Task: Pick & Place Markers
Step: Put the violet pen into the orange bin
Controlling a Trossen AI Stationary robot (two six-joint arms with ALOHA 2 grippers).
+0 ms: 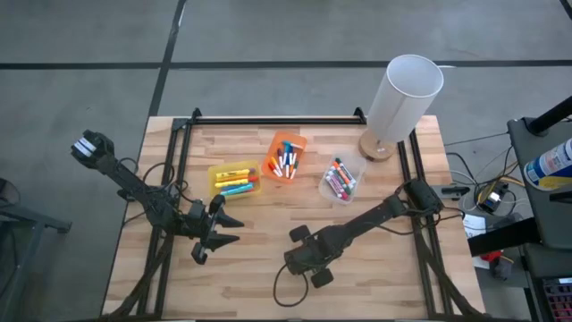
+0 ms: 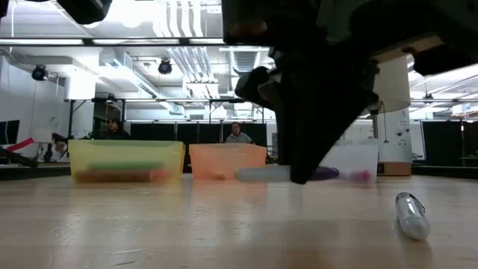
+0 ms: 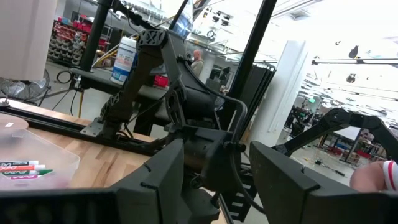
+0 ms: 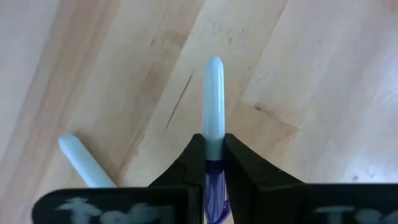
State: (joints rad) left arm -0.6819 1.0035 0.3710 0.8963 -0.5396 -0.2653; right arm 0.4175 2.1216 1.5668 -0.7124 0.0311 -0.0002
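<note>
My right gripper (image 4: 214,140) is shut on a marker (image 4: 213,93) with a pale barrel and a purple cap, near the middle of the table's front half (image 1: 302,259). A second pale marker (image 4: 84,163) lies flat on the wood beside it (image 2: 411,215). More markers lie in the yellow bin (image 1: 234,179), the orange bin (image 1: 286,159) and the clear bin (image 1: 342,179). My left gripper (image 1: 219,231) waits open, nothing between its fingers, in front of the yellow bin. My right gripper pinches the marker between its two fingers, where the pale barrel meets the purple cap (image 4: 214,157). The fingers come steeply from above and lie across the marker. The marker (image 2: 258,174) sits level in the hold, lifted a little clear of the table.
A white cylinder on a round wooden base (image 1: 402,94) stands at the table's far right. A black frame rail (image 1: 277,118) runs along the far edge. Bare wood lies across the table's near half. People show in the room behind.
</note>
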